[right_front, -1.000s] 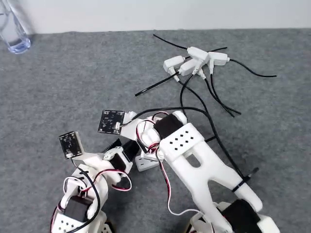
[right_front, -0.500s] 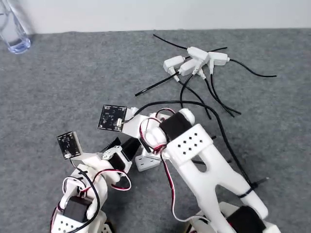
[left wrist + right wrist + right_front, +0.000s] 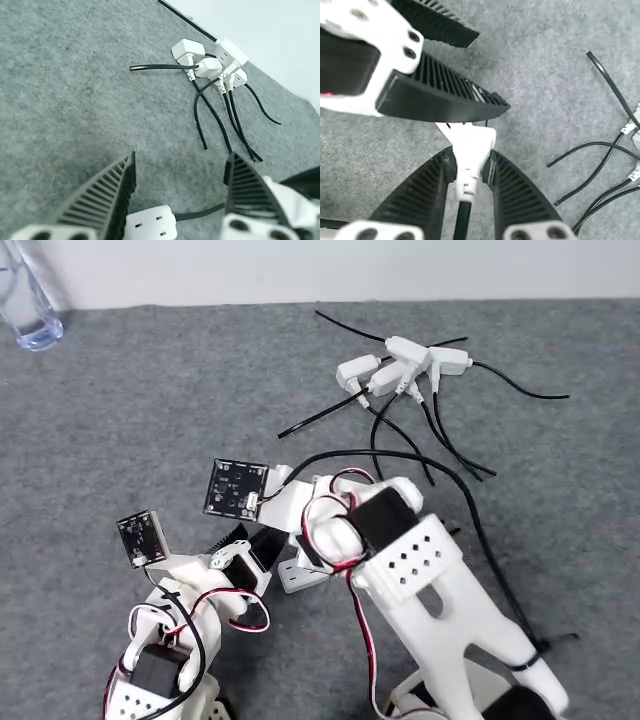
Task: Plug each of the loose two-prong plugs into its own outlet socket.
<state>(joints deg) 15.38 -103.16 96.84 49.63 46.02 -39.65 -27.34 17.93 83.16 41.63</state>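
plug in the right claw, filled sockets far across the mat

the right gripper point(image 3: 469, 157) is clamped narrow on a white plug, whose long axis runs along the fingers, with its black cord point(image 3: 462, 220) trailing back toward the wrist. the left gripper point(image 3: 181, 159) stands wide and holds nothing, its jaws on either side of the socket's slotted face. the other sockets, plugs point(image 3: 210, 62) already in them, lie bunched well apart on the grey mat point(image 3: 75, 90), ahead of the open claw.
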